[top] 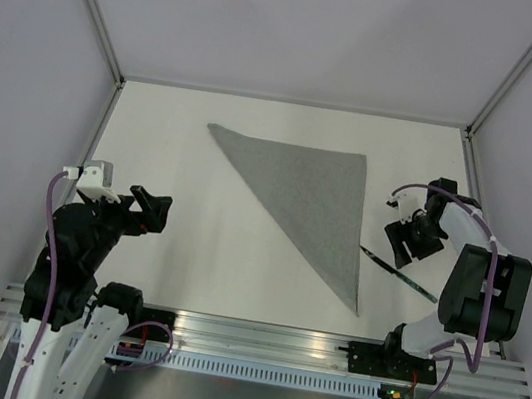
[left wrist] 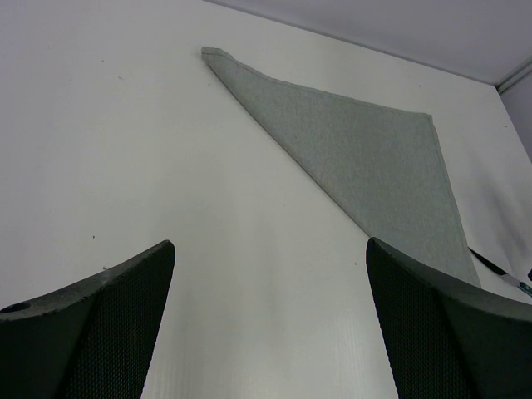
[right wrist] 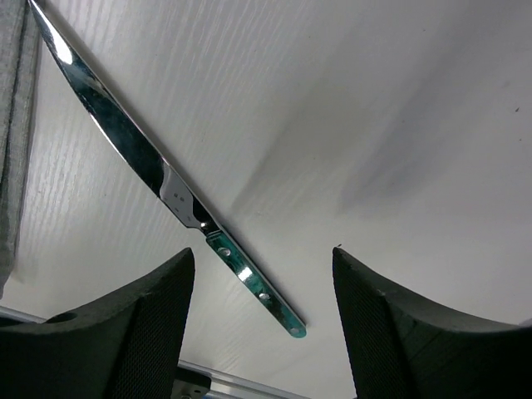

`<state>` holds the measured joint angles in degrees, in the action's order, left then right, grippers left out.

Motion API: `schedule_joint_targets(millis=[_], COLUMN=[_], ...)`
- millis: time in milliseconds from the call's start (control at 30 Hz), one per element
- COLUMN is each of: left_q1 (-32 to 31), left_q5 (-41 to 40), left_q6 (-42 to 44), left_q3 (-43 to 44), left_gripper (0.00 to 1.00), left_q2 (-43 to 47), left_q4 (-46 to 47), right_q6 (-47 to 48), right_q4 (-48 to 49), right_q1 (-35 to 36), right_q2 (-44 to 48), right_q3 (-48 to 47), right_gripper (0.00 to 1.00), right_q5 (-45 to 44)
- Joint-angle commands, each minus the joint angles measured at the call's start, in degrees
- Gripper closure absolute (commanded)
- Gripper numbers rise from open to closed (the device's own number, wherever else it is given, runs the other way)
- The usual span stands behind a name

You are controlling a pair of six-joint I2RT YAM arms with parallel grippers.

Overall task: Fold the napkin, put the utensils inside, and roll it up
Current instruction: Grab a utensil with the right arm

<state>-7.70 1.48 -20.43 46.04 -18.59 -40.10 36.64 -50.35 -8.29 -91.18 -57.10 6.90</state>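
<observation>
You are working in a lab test cell, not a home. The white table (top: 186, 258) is boxed in by plain pale panels (top: 13, 68) held on aluminium struts (top: 90, 0) that run to the upper corners of the frame. Along the bottom edge, a slotted metal rail (top: 265, 333) carries the bolted arm bases (top: 402, 363) and looped purple cables (top: 49, 226).

The napkin (top: 313, 192) is matt grey cloth with a fine, slightly fuzzy weave. On the right, the knife (right wrist: 141, 158) has a mirror-polished metal blade and a glossy teal-green handle. The white bench (top: 196, 259) looks matt and faintly ribbed. The right end effector (right wrist: 262, 256) has matt black fingers (right wrist: 125, 332) with a mesh texture.
</observation>
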Motion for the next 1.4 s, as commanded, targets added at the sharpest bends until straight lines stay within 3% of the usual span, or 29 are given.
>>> schedule_joint_targets(millis=[0,133,433,567,767,967,1367], left_q1=[-0.6,-0.7,-1.0,-1.2,-1.2,-1.3,-1.5], left_q5=[-0.9,-1.0,-1.3,-1.2,-1.2,-1.2,-3.1], left_q6=[0.3,0.3,0.2,0.1,0.0,-0.1,-0.3], left_q3=[-0.3,-0.2,-0.2,-0.2,-0.2,-0.2,-0.1], left_gripper=[0.00,0.00,0.00,0.00,0.00,0.00,0.00], left_q2=[0.3,0.2,0.0,0.0,-0.1,-0.4,-0.9], left_q4=[2.0,1.9,1.7,1.8,1.7,1.5,1.2], right_q6=[5.4,9.4,13.7,14.2,14.9,13.4,7.3], right_q4=[-3.8,-3.4,7.3,10.5,14.8,16.6,4.7], right_q1=[-0.3,-0.3,-0.3,-0.2,-0.2,-0.5,-1.1], right_q2=[2.6,5.3,8.4,7.6,6.2,5.4,7.2], right_q3=[1.4,4.9,13.9,16.2,19.0,19.0,3.4], right_gripper=[0.27,0.27,0.29,0.35,0.57,1.00,1.00], right_q5=[-0.7,-2.6,-8.6,-10.2,-11.8,-11.5,0.3])
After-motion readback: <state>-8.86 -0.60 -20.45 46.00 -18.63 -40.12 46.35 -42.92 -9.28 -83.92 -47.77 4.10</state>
